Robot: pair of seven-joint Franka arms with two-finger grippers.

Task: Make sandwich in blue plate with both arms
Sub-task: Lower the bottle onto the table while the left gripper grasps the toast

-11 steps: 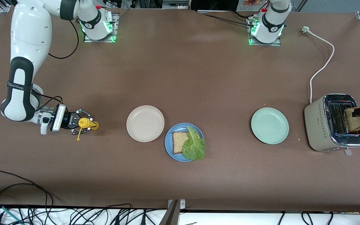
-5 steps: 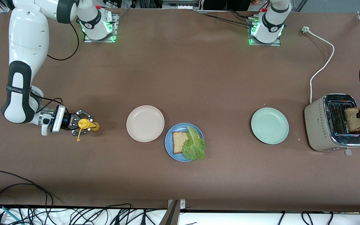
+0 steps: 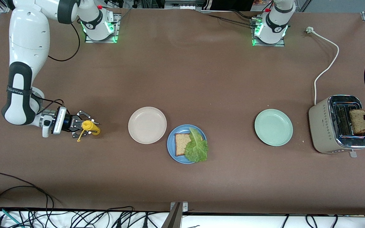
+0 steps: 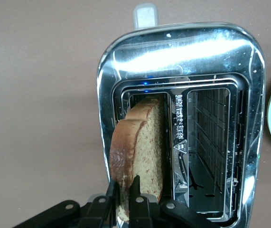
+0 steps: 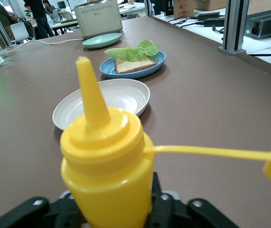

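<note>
Your left gripper (image 4: pixel 123 202) pinches the second bread slice (image 4: pixel 140 154) over the toaster (image 3: pixel 339 125); lift it straight clear, then carry it to the lettuce (image 3: pixel 196 147) on the blue plate (image 3: pixel 171 148). Your right gripper (image 3: pixel 80 125) is opening around the mustard bottle (image 5: pixel 107 156).

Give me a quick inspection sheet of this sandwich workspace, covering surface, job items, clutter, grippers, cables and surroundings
Surface: brown table, a few crumbs beside the toaster.
Job's things: blue plate holds one bread slice with a lettuce leaf on it; second bread slice partly out of a toaster slot.
Clutter: beige-white plate and mint-green plate, both bare.
Grippers: left gripper shut on the second bread slice over the toaster; right gripper opening around a yellow mustard bottle, cap off, hanging by its strap.
Cables: white toaster cord, unplugged, on the table; black cables at the table's near edge.
Surroundings: people at desks, in the right wrist view.
</note>
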